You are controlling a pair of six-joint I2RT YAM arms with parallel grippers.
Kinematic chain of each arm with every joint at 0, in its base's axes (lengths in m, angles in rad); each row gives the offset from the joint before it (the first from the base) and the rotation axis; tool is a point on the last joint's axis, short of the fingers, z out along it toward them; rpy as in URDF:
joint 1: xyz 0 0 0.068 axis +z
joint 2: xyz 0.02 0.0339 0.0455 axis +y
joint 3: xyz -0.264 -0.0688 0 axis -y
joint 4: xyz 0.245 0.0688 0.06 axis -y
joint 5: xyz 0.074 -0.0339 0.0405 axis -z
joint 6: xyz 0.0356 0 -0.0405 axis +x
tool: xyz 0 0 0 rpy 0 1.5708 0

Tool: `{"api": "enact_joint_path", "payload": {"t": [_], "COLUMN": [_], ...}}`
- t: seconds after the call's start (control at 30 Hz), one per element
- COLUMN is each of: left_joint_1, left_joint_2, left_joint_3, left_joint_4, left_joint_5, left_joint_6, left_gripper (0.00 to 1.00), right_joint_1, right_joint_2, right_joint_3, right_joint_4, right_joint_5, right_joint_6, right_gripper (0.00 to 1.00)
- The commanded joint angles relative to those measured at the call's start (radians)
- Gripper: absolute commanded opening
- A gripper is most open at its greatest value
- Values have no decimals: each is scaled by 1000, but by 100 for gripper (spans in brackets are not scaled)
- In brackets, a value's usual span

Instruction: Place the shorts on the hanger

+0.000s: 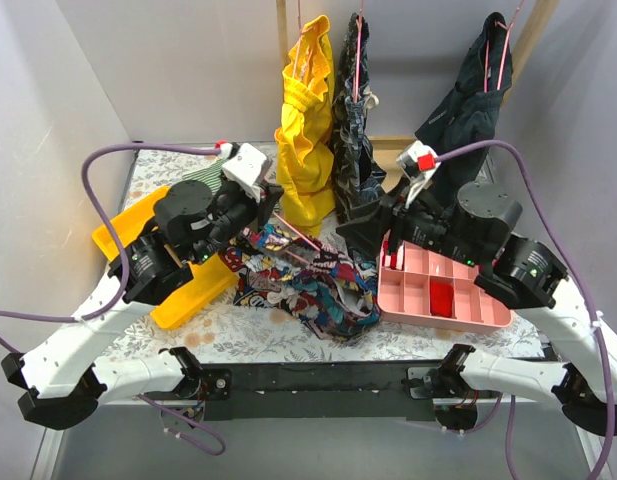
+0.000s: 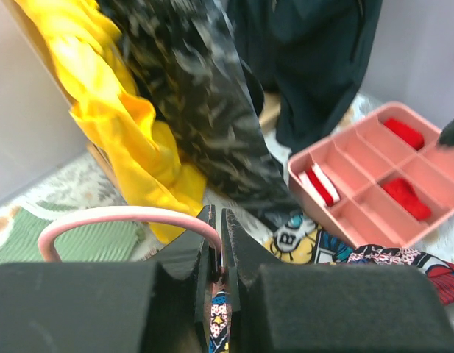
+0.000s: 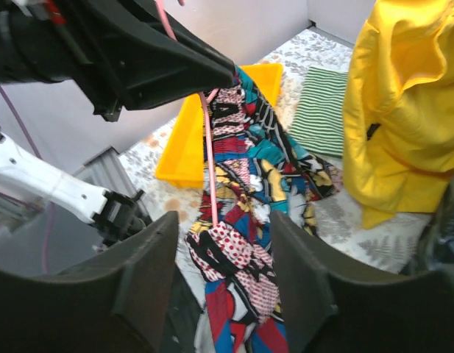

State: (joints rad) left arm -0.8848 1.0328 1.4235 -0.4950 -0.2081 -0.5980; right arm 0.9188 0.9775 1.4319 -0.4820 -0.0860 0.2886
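Note:
The comic-print shorts (image 1: 308, 290) hang in the air from the hanger between the arms. The thin pink hanger (image 1: 298, 238) slants from my left gripper down into the cloth. My left gripper (image 1: 260, 218) is shut on the hanger's wire (image 2: 123, 215), with the shorts (image 2: 300, 239) just below and to the right. In the right wrist view the hanger wire (image 3: 209, 162) runs down from the left gripper (image 3: 175, 62) into the shorts (image 3: 241, 257). My right gripper (image 3: 221, 217) is open wide, a jaw on either side of the cloth without touching it; it hovers at the shorts' right end (image 1: 360, 235).
A yellow bin (image 1: 138, 225) sits at the left and a pink compartment tray (image 1: 438, 290) with red items at the right. A yellow garment (image 1: 306, 130), a dark patterned one (image 1: 353, 120) and a navy one (image 1: 473, 110) hang behind. A green striped cloth (image 3: 322, 110) lies at the back.

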Motion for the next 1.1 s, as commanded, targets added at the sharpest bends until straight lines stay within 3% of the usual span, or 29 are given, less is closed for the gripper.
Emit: {"api": "enact_joint_path", "payload": {"t": [0.0,0.2,0.47,0.67,0.8,0.93,1.07], "left_joint_1": [-5,-5,-3,-5,-5,-5,-5], "left_joint_2": [-31,-25,-27,-20,-14,-17,-19], "left_joint_3": [-34,-92,-152,-153,-158,-161,-167], "left_joint_4": [-5,9,53,62,72,79,79], "left_joint_5": [62,58,58,53,59,65,69], "left_joint_6": [-32,-40,-37,-37,-37,-36,-34], "left_gripper": [0,0,0,0,0,0,0], "right_joint_1": [2,5,48,118,196,215,215], "right_joint_2": [-45,-48,10,61,108,151,124], "right_joint_3": [-13,-126,-146,-185,-205,-214,-252], "right_joint_4": [-101,-190,-263,-283,-251,-231,-113], "right_joint_5": [-3,-112,-106,-64,44,185,172], "right_joint_6": [-181,-247,-284,-278,-241,-198,-180], "right_gripper": [66,69,71,73,73,67,56]}}
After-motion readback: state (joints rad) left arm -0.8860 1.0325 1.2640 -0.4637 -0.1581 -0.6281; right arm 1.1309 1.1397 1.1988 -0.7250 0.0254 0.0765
